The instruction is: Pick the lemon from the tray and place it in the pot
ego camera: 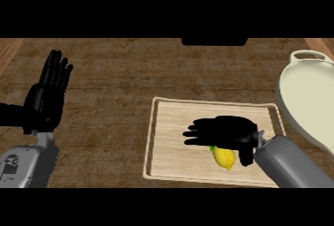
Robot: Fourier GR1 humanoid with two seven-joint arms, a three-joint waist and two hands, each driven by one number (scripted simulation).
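- Two robot hands and three task items are on record, listed from largest to smallest.
- Table (130,79): brown, wood-grained top; it carries the tray and the pot.
- Pot (306,106): cream-coloured, with a loop handle at its far end; it stands at the right edge of the view, just beside the tray's right rim, and is partly cut off by the frame.
- Tray (171,132): pale wood with a raised rim; it sits right of centre on the table.
- Right robot hand (225,132): over the middle of the tray, palm down, fingers pointing left and held out straight above the lemon's upper end. They are not closed round the fruit.
- Left robot hand (49,88): at the left side of the view, fingers straight and pointing up, holding nothing, well apart from the tray.
- Lemon (225,159): yellow; it lies inside the tray, its lower half showing below the right robot hand.
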